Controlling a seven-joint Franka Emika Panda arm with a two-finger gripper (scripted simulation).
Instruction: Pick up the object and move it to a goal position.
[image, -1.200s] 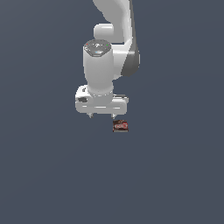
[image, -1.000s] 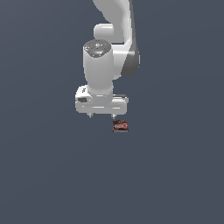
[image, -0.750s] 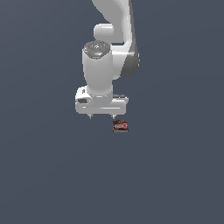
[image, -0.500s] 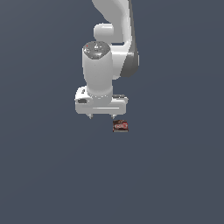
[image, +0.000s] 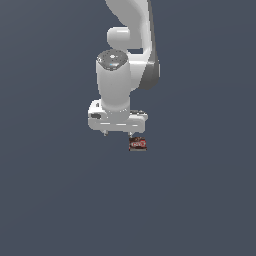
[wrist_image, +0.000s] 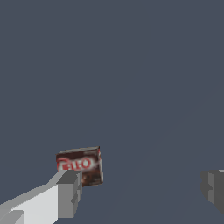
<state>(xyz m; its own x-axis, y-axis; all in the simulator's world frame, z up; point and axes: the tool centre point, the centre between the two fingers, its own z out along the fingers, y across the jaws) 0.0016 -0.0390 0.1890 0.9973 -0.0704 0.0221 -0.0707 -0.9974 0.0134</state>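
Here, dark boxy block (wrist_image: 80, 166), red-and-white label, beside one finger (wrist_image: 69, 194), claw (image: 118, 133) wide.

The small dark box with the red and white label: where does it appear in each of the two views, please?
Exterior view: the small dark box lies just below the white claw, toward the exterior view's right.
Wrist view: the box sits beside one grey claw fingertip; whether they touch is unclear.
Shared landmark: the claw, open in both views.

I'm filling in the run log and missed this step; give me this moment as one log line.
phase: approach | gripper: open, wide, above block | block: on floor, beside one finger, not between fingers | grasp: none | lift: not yet
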